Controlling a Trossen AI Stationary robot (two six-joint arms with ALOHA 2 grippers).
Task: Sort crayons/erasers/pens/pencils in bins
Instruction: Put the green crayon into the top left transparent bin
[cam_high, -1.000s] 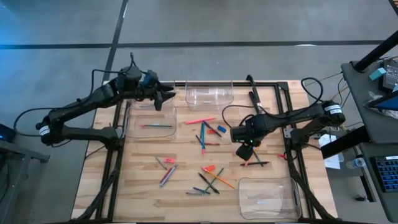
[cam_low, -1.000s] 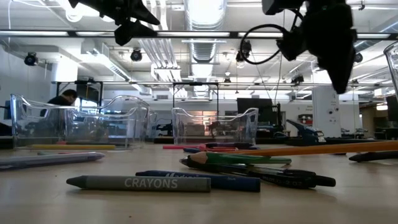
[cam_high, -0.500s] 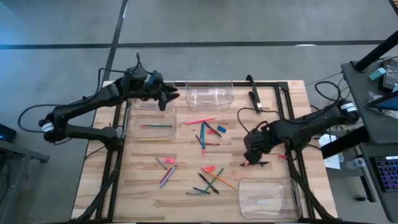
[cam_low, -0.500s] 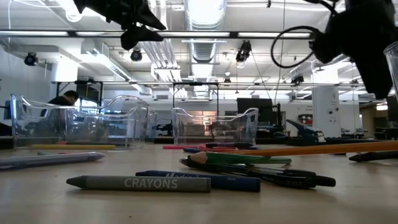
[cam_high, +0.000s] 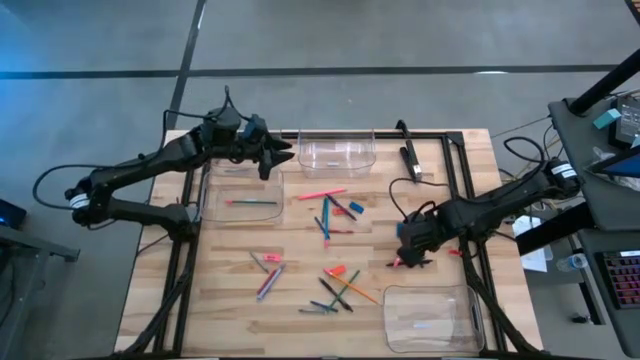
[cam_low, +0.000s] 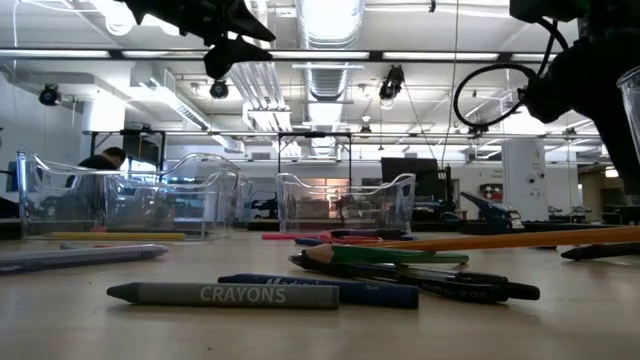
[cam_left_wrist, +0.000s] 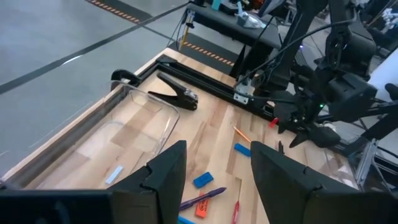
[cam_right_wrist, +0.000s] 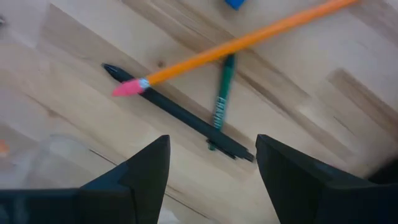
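My right jaws (cam_right_wrist: 211, 180) stand apart above the slim black plastic pen (cam_right_wrist: 177, 113), light, stiff, slippery; I would pinch its middle.

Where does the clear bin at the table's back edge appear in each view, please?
High view: bin, top centre.
Low view: middle, far back.
Left wrist view: left of centre.
Right wrist view: not in it.
Shared landmark: black clamp beside it.

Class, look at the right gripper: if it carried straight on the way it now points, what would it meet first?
Most likely the black pen lying between the open fingers of the right gripper, crossed by an orange pencil; depth is hard to judge.
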